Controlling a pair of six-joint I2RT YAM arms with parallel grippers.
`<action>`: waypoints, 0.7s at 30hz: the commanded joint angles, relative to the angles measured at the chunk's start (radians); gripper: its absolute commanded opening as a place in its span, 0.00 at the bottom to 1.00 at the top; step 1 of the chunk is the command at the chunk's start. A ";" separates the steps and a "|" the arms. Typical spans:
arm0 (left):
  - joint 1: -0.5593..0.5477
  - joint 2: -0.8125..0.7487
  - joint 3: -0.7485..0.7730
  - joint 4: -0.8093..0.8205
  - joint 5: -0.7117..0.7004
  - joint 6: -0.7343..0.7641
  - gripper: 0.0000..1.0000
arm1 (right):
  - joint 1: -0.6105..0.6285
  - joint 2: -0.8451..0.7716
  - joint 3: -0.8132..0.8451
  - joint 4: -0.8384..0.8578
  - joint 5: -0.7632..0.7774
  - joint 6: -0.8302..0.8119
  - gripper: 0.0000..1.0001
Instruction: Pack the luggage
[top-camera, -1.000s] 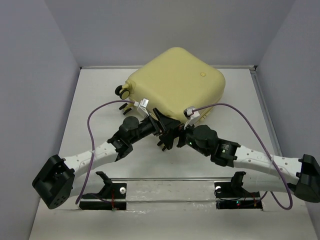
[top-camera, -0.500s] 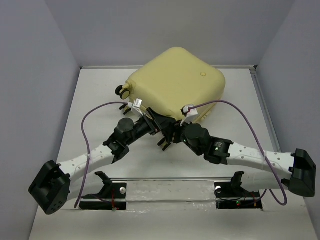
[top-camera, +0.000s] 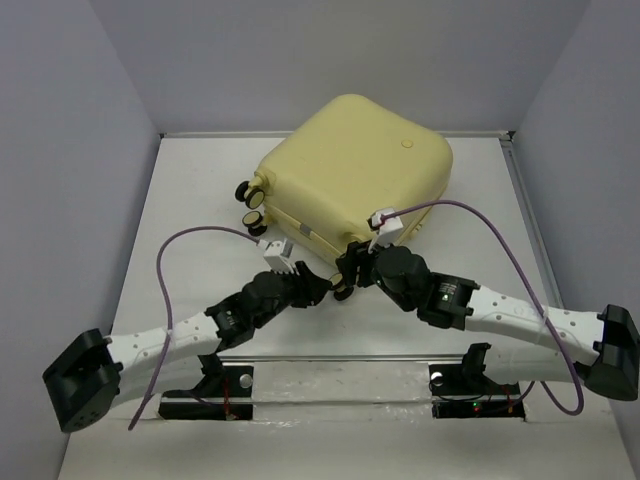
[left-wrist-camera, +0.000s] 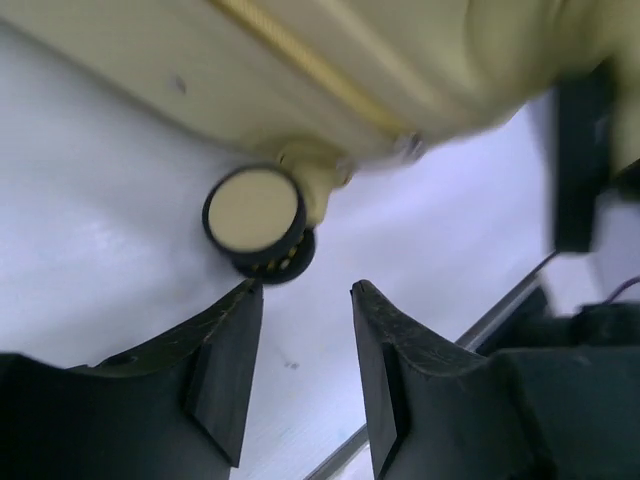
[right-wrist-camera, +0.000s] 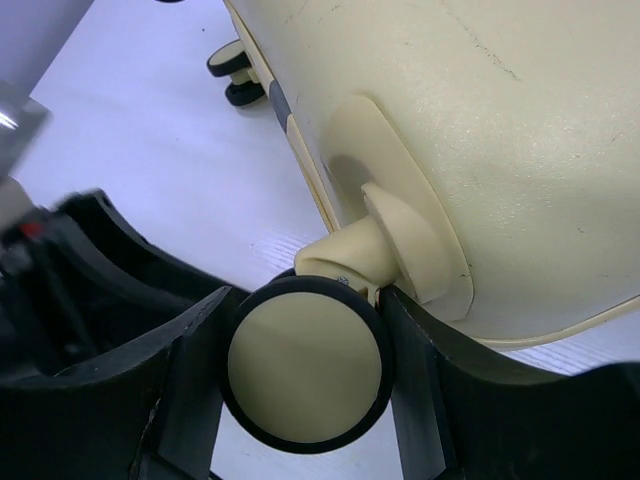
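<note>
Diagonally, the luggage (top-camera: 350, 165) lies flat, wheels (top-camera: 250, 192) facing near-left.

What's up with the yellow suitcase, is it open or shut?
Shut. The suitcase lies flat, its two halves meeting along the seam, no inside showing. The right gripper pinches a wheel.

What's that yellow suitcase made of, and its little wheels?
The suitcase shell looks like hard moulded plastic with a matte pale yellow finish: smooth rounded corners, faint scuffs, no fabric weave. The caster wheel seems to be a cream plastic hub inside a dull black tyre, probably rubber or soft plastic, though the look alone cannot settle which.
</note>
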 joint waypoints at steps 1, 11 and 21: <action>-0.180 0.194 0.057 0.105 -0.187 0.120 0.51 | -0.007 0.009 0.102 0.089 -0.042 -0.035 0.07; -0.244 0.423 0.165 0.291 -0.402 0.182 0.59 | -0.007 0.023 0.125 0.081 -0.120 -0.023 0.07; -0.281 0.480 0.115 0.583 -0.579 0.242 0.60 | -0.007 0.034 0.137 0.101 -0.214 0.003 0.07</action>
